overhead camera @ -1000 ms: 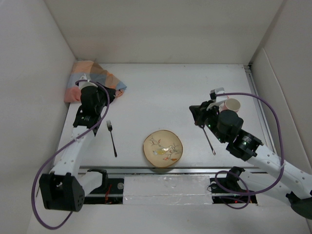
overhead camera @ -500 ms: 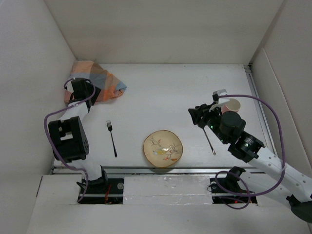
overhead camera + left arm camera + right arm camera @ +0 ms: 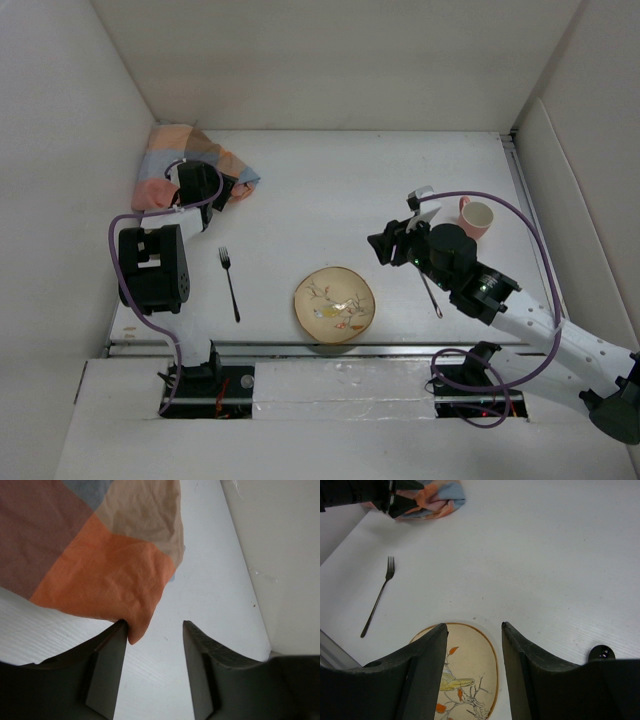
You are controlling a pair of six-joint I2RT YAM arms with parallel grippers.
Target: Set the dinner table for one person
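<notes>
The dinner table (image 3: 330,190) is a white matte top. On it lie a floral plate (image 3: 334,304), a dark fork (image 3: 230,284) to its left, a thin dark utensil (image 3: 433,295) to its right and a pink cup (image 3: 478,217). A checked orange-and-blue cloth (image 3: 175,170) is bunched at the far left. My left gripper (image 3: 155,625) stands open at the cloth's (image 3: 100,555) edge, an orange corner touching its left fingertip (image 3: 120,630). My right gripper (image 3: 472,626) hangs open over bare table beyond the plate (image 3: 470,680) and to its right, holding nothing.
White walls close in the table on the left, back and right. The fork (image 3: 377,597) lies between the cloth (image 3: 437,500) and the plate. The right arm's body covers part of the thin utensil. A metal rail runs along the near edge (image 3: 300,348).
The right gripper has opened and moved left from the thin utensil towards the plate. The left arm has folded in and its gripper now stands open at the cloth's edge.
</notes>
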